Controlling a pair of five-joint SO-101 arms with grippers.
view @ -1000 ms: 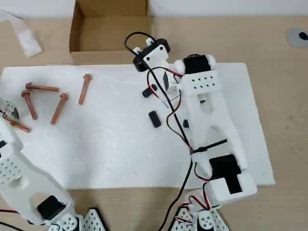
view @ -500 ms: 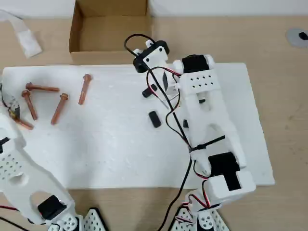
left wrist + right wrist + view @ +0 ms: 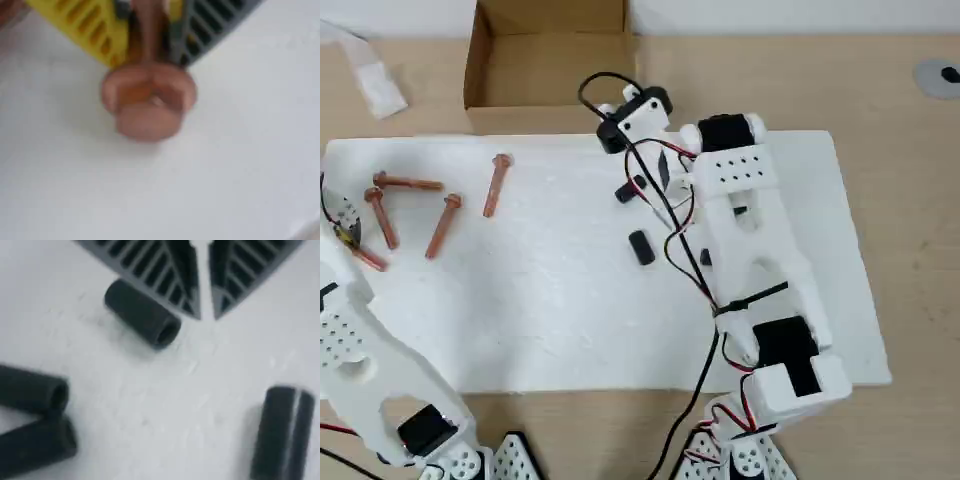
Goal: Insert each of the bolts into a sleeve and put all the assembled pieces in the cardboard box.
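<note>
Overhead, left side: my left arm (image 3: 360,360) is parked at the left edge of the foam sheet (image 3: 550,300) with one bolt (image 3: 365,258) sticking out of it. Over the last second it's been edging slightly toward the far side, and the bolt's barely shifting.
Overhead, spares: four other bolts (image 3: 443,225) are lying loose just beside it.
Overhead, right side: my right arm (image 3: 750,230) is hanging over the sleeves (image 3: 641,247) mid-sheet, hardly budging in that second.
Overhead, box: the cardboard box (image 3: 480,60) is sitting just past the sheet's far edge.
Left wrist: my left gripper (image 3: 147,47) is pinching the bolt's shank, yellow finger (image 3: 85,27) one side, grey finger (image 3: 215,22) the other, head facing the camera.
Right wrist: my right gripper (image 3: 205,310) is nearly pressed together, just a sliver of gap, gripping nothing. The nearest sleeve (image 3: 142,314) is lying just beside the tips.
Upshot: I'm guessing the grab is done and the lift is only starting. No sleeve is picked yet, so nothing's getting mated or boxed for now.
</note>
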